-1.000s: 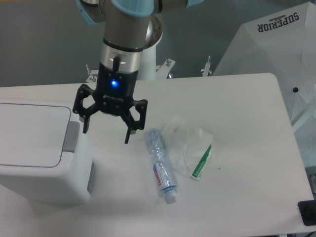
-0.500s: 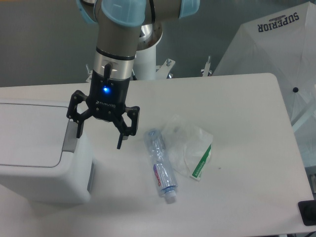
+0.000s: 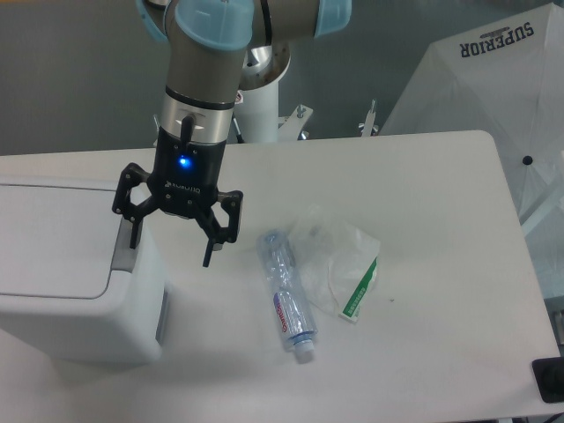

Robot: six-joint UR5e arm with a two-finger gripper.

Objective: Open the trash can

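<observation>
A UR5e gripper (image 3: 169, 238), its 2 fingers spread wide and holding nothing, hangs over the right edge of the trash can (image 3: 75, 273) at the table's (image 3: 423, 264) left side. The lid lies flat and shut, its long axis apparently running left-right, grey push tab (image 3: 128, 247) facing the bottle (image 3: 286, 295). Pressing squarely down on that tab with 1 fingertip looks the surest approach.

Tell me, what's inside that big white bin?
Nothing inside shows: the trash can has its flat lid shut, covering the contents. The open gripper hovers by the grey push tab.
</observation>
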